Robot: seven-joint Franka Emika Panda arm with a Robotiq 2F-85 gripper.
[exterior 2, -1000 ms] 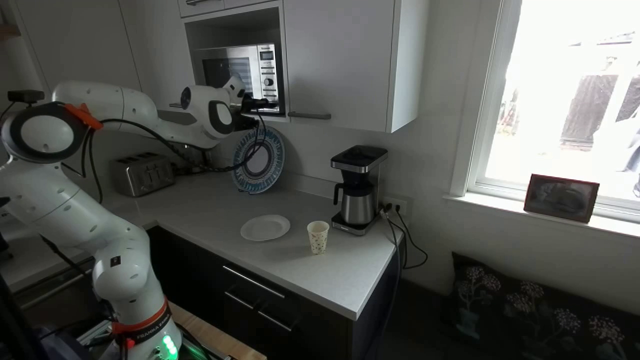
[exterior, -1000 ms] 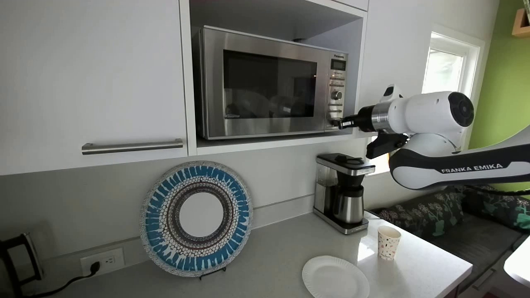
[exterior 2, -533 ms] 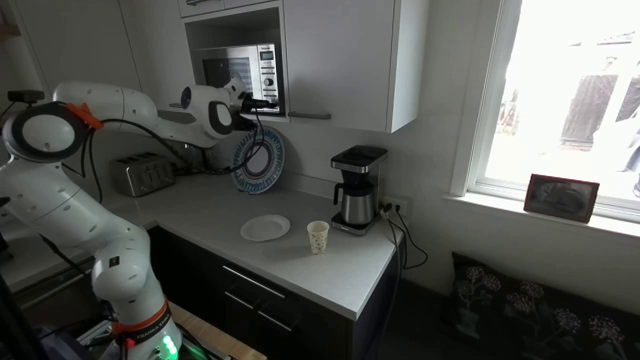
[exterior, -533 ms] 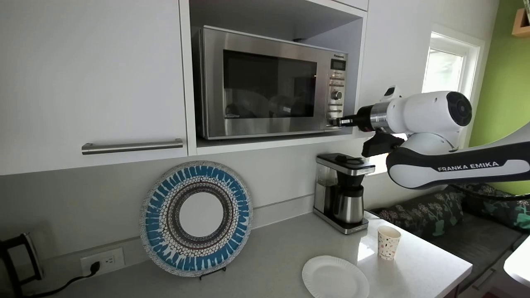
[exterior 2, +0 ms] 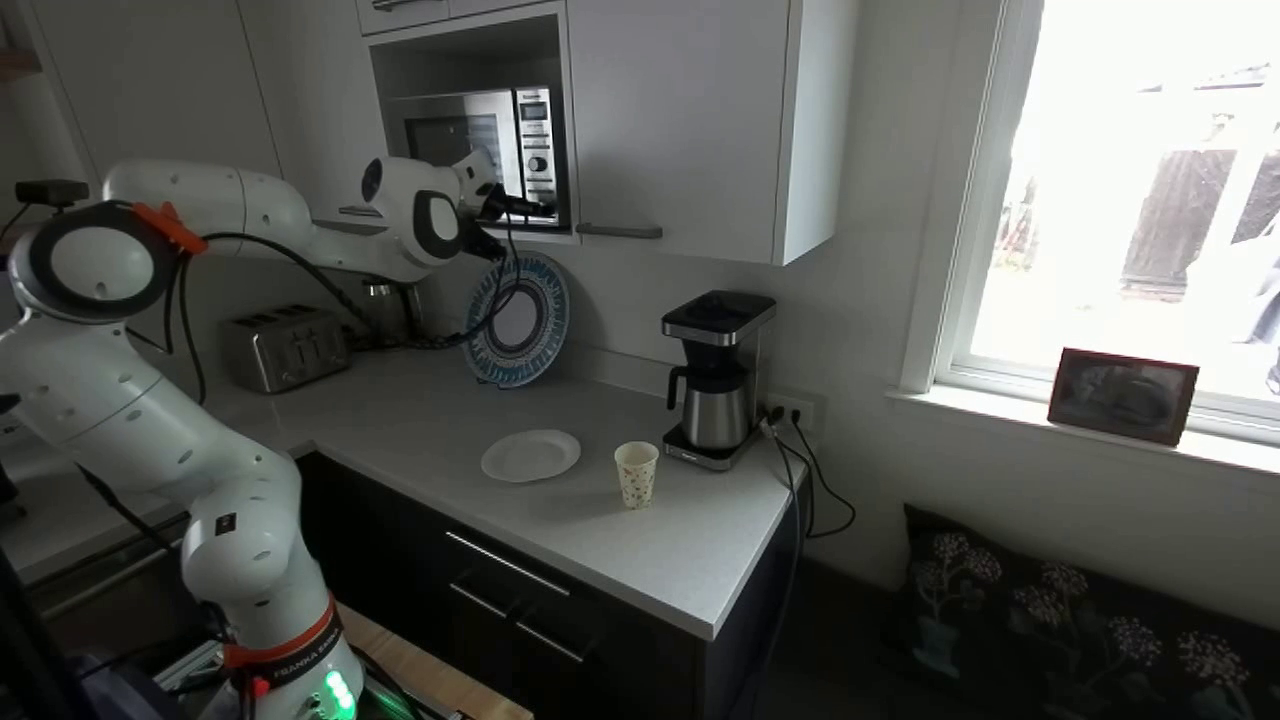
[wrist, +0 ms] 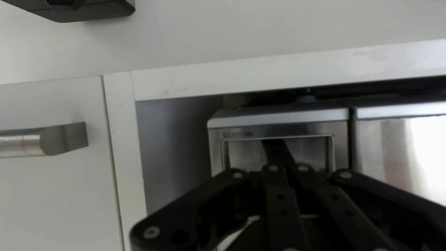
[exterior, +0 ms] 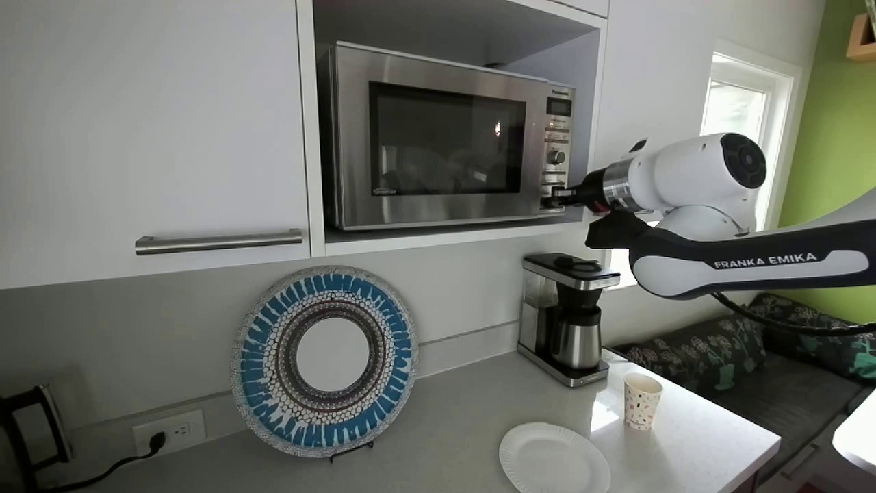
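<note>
A silver microwave [exterior: 438, 211] stands in a cabinet niche; it also shows in an exterior view [exterior 2: 536, 135]. My gripper [exterior: 553, 198] is at the bottom of its control panel [exterior: 557, 137]; it also shows in an exterior view [exterior 2: 544, 210]. In the wrist view, the fingers [wrist: 278, 151] are together, with nothing seen between them. They are over the framed rectangular button [wrist: 310, 150] and appear to touch it; the exact contact is hidden. The microwave door [wrist: 400, 150] stands slightly proud of the panel, with a dark gap between them.
A white shelf edge [wrist: 278, 69] runs alongside the gripper. A cabinet handle [wrist: 35, 139] is close by. Below are a coffee maker [exterior: 571, 322], a paper cup [exterior: 642, 404], a white plate [exterior: 554, 459] and a round blue patterned plate [exterior: 328, 287]. A toaster [exterior 2: 285, 350] stands on the counter.
The microwave door's right edge has come slightly forward and reflections in its window have shifted. My wrist and forearm have risen and moved towards the microwave; the gripper now tilts down towards its tips.
</note>
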